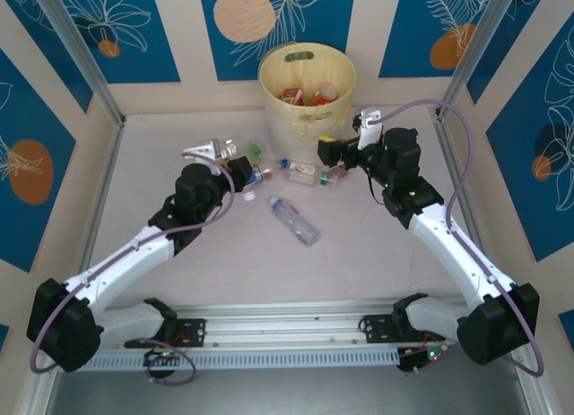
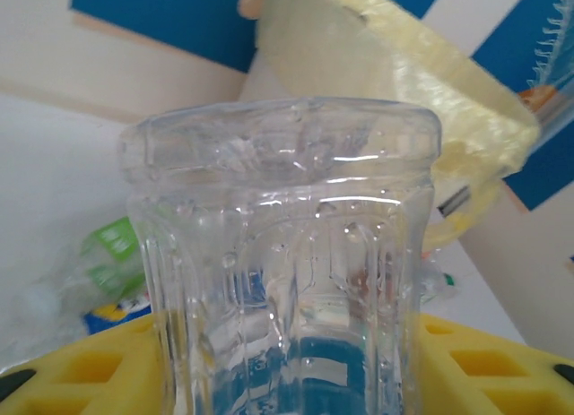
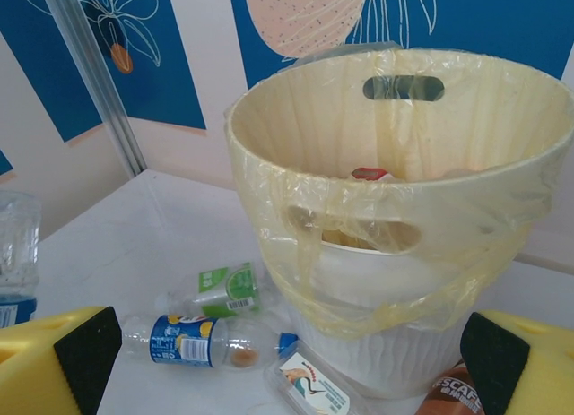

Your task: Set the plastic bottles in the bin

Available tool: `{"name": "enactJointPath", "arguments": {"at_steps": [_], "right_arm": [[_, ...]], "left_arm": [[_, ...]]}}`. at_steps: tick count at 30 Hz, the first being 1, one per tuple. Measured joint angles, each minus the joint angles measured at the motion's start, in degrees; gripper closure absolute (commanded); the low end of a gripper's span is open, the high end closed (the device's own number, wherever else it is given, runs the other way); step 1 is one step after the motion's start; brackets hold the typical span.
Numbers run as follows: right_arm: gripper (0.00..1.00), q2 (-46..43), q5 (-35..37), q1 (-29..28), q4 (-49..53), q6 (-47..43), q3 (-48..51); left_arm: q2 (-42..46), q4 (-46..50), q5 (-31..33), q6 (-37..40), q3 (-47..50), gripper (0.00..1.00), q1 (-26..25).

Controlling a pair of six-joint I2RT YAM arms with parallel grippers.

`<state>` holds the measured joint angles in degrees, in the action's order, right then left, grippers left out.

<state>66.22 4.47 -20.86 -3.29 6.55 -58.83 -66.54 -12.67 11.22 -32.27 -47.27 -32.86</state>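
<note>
Nearest the arm bases, well short of the bin (image 1: 305, 119), a lone bottle (image 1: 294, 220) with a blue cap lay on the tabletop (image 1: 224, 272), untouched. Closer to the bin and off to its left, the left gripper (image 2: 287, 388) pinched a clear ribbed bottle (image 2: 287, 236) between its yellow pads, base up toward the camera. A blue label showed through the plastic, but its print could not be read.

Just short of the bin on its right, the right gripper (image 3: 289, 354) hung spread wide with nothing between its fingers. At the bin's foot lay four more:
- a crushed green bottle (image 3: 224, 289)
- a blue bottle (image 3: 193, 339), its label too blurred to read
- a flat bottle (image 3: 309, 388) with a small picture on a white label
- a brown bottle (image 3: 453, 399), where the white letters "SCA" could be made out, the rest cut off

Inside the bin, several binned bottles (image 1: 307, 96) with red and orange labels already rested.

The job looked partly done: some bottles were in, one was in hand and not yet over the rim, and five remained on the tabletop.
</note>
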Motion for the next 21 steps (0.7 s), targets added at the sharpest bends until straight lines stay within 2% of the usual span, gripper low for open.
{"name": "enactJointPath", "arguments": {"at_steps": [8,14,16,21], "right_arm": [[0.0,0.6,-0.2,0.0,-1.0,1.0,0.5],[0.0,-0.4,-0.1,0.0,0.0,1.0,0.5],[0.0,-1.4,0.1,0.0,0.3,0.9,0.5],[0.0,-3.5,0.7,0.0,1.0,0.9,0.5]], "left_arm": [[-14.2,-1.8,-5.2,12.4,-20.7,0.47,0.1],[-22.4,-3.2,-5.2,21.1,-32.7,0.47,0.1],[-24.2,-4.2,-4.8,23.5,-35.3,0.44,0.1],[-29.7,-6.8,-3.2,28.3,-43.1,0.46,0.1]]}}
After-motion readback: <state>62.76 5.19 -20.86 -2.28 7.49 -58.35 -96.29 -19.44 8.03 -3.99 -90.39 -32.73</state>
